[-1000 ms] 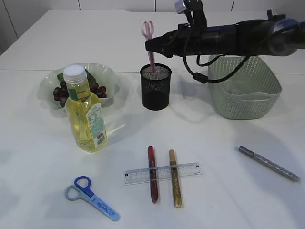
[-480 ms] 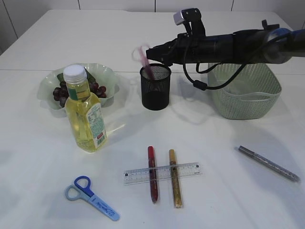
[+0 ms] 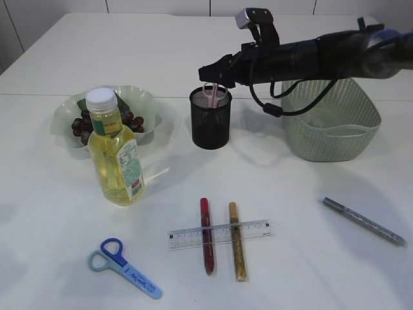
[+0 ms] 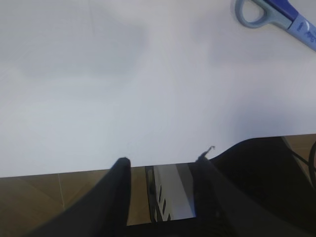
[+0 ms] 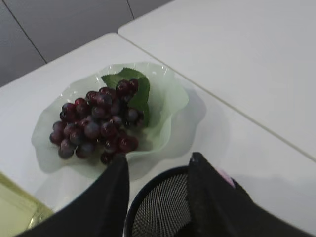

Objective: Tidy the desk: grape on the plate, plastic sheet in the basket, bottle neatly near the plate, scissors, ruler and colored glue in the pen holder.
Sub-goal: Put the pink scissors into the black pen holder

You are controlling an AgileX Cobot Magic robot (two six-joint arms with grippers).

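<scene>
My right gripper [image 3: 210, 73] [image 5: 158, 160] hovers open just above the black mesh pen holder [image 3: 211, 123] [image 5: 160, 212], with nothing between its fingers. Pink scissors [image 3: 210, 95] [image 5: 226, 177] stand inside the holder, only their handles showing. Blue scissors [image 3: 124, 267] [image 4: 276, 12] lie at the front left. The clear ruler [image 3: 219, 234] rests across a red glue pen [image 3: 206, 236] and a gold one [image 3: 237, 241]; a silver glue pen [image 3: 364, 221] lies at the right. Grapes [image 3: 106, 121] [image 5: 96, 123] sit on the green plate [image 3: 147, 103] [image 5: 170, 98], the yellow bottle [image 3: 116, 155] before it. My left gripper [image 4: 165, 160] is open and empty at the table's edge. I cannot make out the plastic sheet.
The green woven basket [image 3: 329, 123] stands right of the pen holder, under my right arm [image 3: 322, 55]. In the left wrist view the table's front edge [image 4: 59, 170] runs just beyond my fingers, with wooden floor below it.
The right gripper has opened and let go of the pink scissors, which dropped from sticking high out of the pen holder to resting down inside it. The left gripper has not moved.
</scene>
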